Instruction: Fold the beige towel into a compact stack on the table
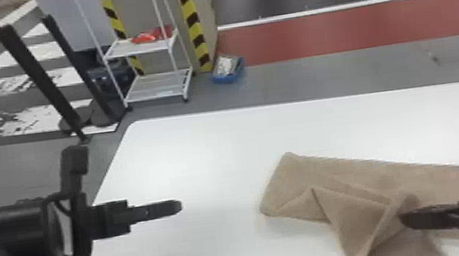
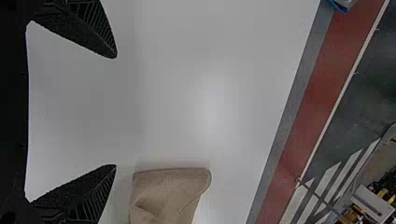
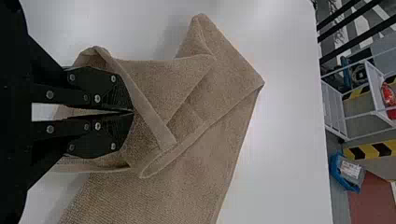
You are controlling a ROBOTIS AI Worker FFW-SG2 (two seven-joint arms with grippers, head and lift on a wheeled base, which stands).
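I pinch a raised fold of the beige cloth towel (image 1: 300,179) with my right black two-fingered end effector (image 1: 406,219); the towel lies partly folded and rumpled on the right side of the white flat-topped desk (image 1: 202,153). My left black two-fingered end effector (image 1: 177,207) is spread wide above the desk, apart from the towel.

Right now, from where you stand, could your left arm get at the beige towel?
Probably yes, at the left end: the left pincer is open, with only bare table between it and the towel. The right pincer looks shut on its near part.
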